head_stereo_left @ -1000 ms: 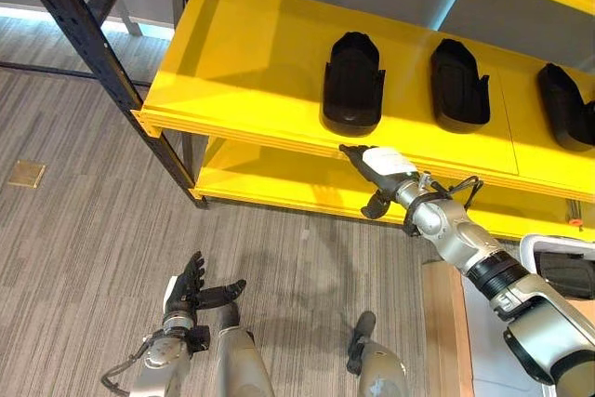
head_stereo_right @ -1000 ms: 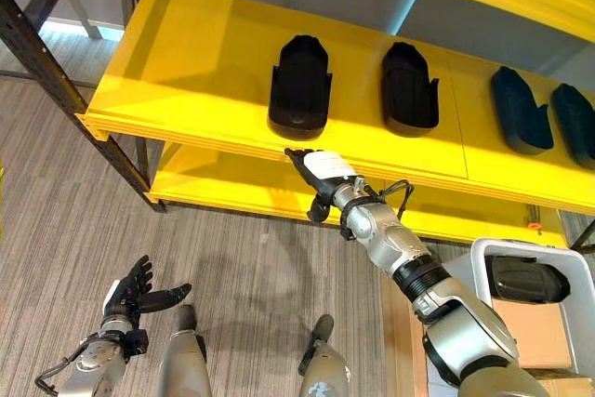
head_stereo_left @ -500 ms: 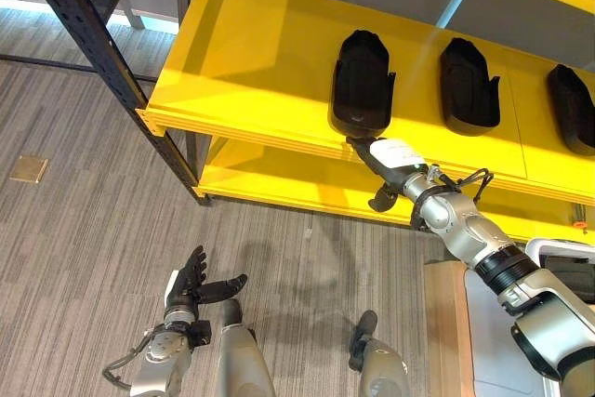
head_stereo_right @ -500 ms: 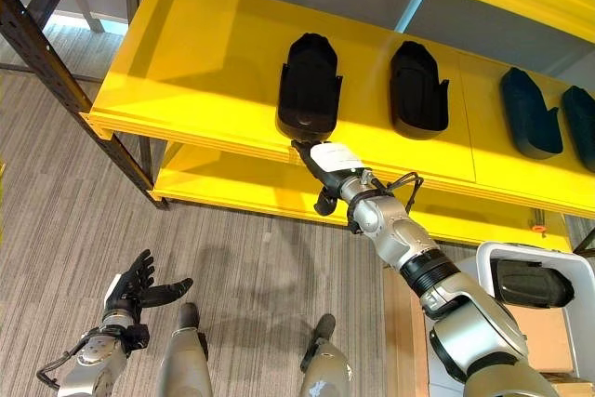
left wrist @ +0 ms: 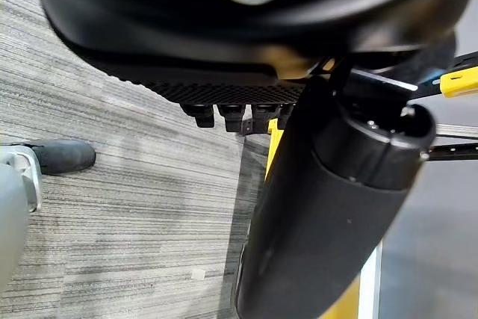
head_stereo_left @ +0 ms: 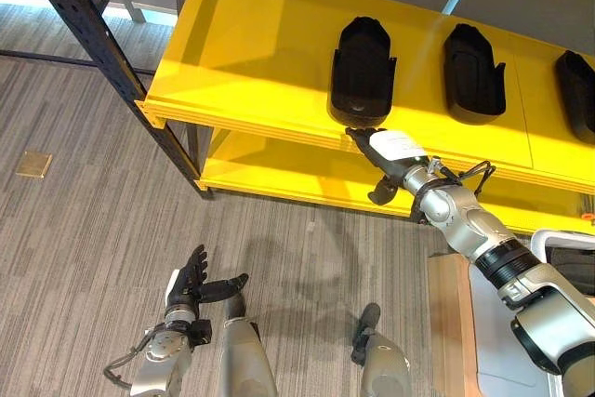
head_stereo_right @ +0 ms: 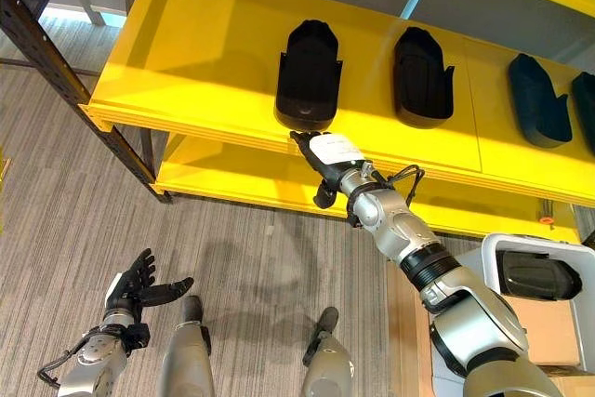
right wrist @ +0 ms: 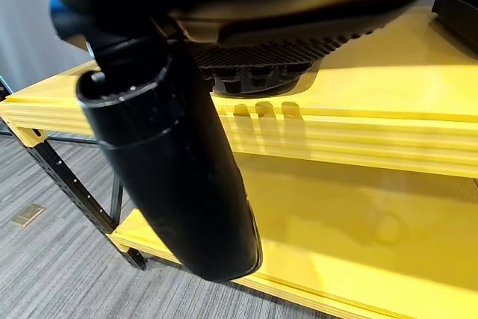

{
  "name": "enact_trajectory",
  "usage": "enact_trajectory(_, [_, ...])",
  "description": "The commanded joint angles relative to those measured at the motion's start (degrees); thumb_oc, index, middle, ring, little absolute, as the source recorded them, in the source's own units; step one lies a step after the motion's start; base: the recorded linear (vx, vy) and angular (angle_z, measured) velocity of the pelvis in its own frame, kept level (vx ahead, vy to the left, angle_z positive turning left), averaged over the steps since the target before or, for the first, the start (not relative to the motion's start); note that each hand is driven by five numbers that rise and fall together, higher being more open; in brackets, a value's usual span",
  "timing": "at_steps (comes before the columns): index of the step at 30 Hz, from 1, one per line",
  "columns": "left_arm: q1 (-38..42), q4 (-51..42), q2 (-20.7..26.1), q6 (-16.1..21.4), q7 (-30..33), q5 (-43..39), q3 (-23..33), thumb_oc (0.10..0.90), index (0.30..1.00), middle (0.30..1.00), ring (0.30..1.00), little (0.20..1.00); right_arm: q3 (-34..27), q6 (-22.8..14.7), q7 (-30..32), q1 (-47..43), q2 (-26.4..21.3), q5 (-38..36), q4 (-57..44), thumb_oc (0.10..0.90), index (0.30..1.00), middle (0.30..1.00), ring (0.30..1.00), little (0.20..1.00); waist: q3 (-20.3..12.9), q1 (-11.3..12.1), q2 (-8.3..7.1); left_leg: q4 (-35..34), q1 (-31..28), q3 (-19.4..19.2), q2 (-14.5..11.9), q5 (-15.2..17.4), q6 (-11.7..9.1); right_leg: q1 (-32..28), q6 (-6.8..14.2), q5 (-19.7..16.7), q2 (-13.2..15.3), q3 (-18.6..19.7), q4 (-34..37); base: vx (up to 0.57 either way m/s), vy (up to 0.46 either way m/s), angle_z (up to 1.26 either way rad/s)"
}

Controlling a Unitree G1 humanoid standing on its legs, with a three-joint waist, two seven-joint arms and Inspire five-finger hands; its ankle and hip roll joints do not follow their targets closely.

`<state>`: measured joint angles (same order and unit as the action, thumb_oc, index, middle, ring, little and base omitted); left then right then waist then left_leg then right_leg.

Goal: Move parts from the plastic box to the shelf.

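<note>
Right robot hand point(head_stereo_left: 389, 151), fingers straight, hovers just off the front edge of the shelf point(head_stereo_left: 251, 53) by a black part point(head_stereo_left: 362, 72); left robot hand point(head_stereo_left: 191, 287) spread open.

The yellow shelf point(head_stereo_left: 251, 53) lies bare across its left half; black parts point(head_stereo_left: 363, 70) crowd the frame's upper right, the nearest just behind the front edge.
</note>
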<state>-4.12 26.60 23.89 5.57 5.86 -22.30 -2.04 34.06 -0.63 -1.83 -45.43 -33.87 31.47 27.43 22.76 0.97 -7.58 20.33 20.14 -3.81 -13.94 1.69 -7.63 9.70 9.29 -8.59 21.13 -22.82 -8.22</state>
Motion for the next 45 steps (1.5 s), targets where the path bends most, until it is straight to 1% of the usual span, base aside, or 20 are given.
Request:
enact_trajectory(1, [-1.32, -5.72, 2.11, 5.25, 0.36, -0.99, 0.73, 0.9, 1.0, 1.0, 1.0, 1.0, -3.17, -0.06, 4.4, -8.05, -2.68, 0.37, -0.86, 0.9, 1.0, 1.0, 1.0, 1.0, -2.56, 1.17, 0.07, -5.97, -8.06, -3.87, 3.63, 4.03, 5.3, 1.41, 2.95, -3.32, 2.14, 3.46, -12.65, 0.0, 0.0, 0.0])
enact_trajectory(6, [-1.21, -5.48, 2.06, 5.23, 0.45, -0.86, 0.85, 0.9, 1.0, 1.0, 1.0, 1.0, -3.32, 0.07, 4.35, -8.16, -2.8, 0.34, -0.71, 0.9, 1.0, 1.0, 1.0, 1.0, -2.18, 1.14, 0.2, -6.02, -7.76, -3.81, 3.82, 3.66, 5.42, 1.84, 2.75, -3.41, 2.39, 3.43, -12.73, -0.01, 0.009, 0.05])
enact_trajectory(7, [-1.15, -5.63, 2.05, 5.25, 0.49, -1.0, 0.87, 0.9, 1.0, 1.0, 1.0, 1.0, -3.44, 0.13, 4.43, -8.29, -2.93, 0.25, -0.83, 0.9, 1.0, 1.0, 1.0, 1.0, -1.9, 1.28, 0.37, -5.71, -7.86, -3.82, 3.71, 4.04, 5.35, 1.87, 2.83, -3.09, 2.37, 3.57, -13.15, -0.02, 0.015, 0.08])
enact_trajectory(20, [-1.15, -5.91, 2.11, 5.53, 0.52, -1.4, 0.96, 0.9, 1.0, 1.0, 1.0, 1.0, -3.33, 0.28, 4.9, -9.5, -3.12, -0.1, 0.97, 0.9, 1.0, 1.0, 1.0, 1.0, -1.03, 1.38, 0.88, -5.04, -7.04, -3.72, 3.7, 3.99, 5.46, 2.71, 2.61, -2.91, 2.73, 3.78, -13.73, 0.0, 0.002, 0.0])
enact_trajectory(32, [-0.97, -6.29, 2.6, 5.71, 0.52, -1.55, 0.75, 0.9, 1.0, 1.0, 1.0, 1.0, -2.54, 0.7, 5.45, -10.91, -3.19, -0.45, 4.82, 0.9, 1.0, 1.0, 1.0, 1.0, 0.24, 1.81, 1.71, -4.12, -5.93, -3.47, 4.06, 4.01, 5.52, 3.66, 2.33, -2.48, 3.06, 3.87, -14.54, 0.0, -0.001, -0.01])
enact_trajectory(33, [-0.95, -6.35, 2.87, 5.9, 0.58, -1.7, 0.75, 0.9, 1.0, 1.0, 1.0, 1.0, -2.37, 1.12, 5.65, -11.7, -3.75, -0.33, 5.81, 0.9, 1.0, 1.0, 1.0, 1.0, 0.7, 1.9, 2.03, -3.71, -5.55, -3.46, 3.97, 3.96, 5.46, 3.99, 2.17, -2.26, 3.11, 4.01, -14.77, -0.01, -0.002, 0.05])
enact_trajectory(45, [-1.06, -5.8, 2.85, 6.01, 0.82, -2.42, 1.43, 0.9, 1.0, 1.0, 1.0, 1.0, -2.44, 1.1, 6.33, -13.85, -4.52, -0.51, 5.26, 0.9, 1.0, 1.0, 1.0, 1.0, 1.25, 2.1, 2.42, -3.22, -4.41, -3.29, 4.14, 3.96, 5.55, 5.01, 2.02, -2.3, 3.35, 3.99, -15.02, 0.0, 0.0, 0.0])
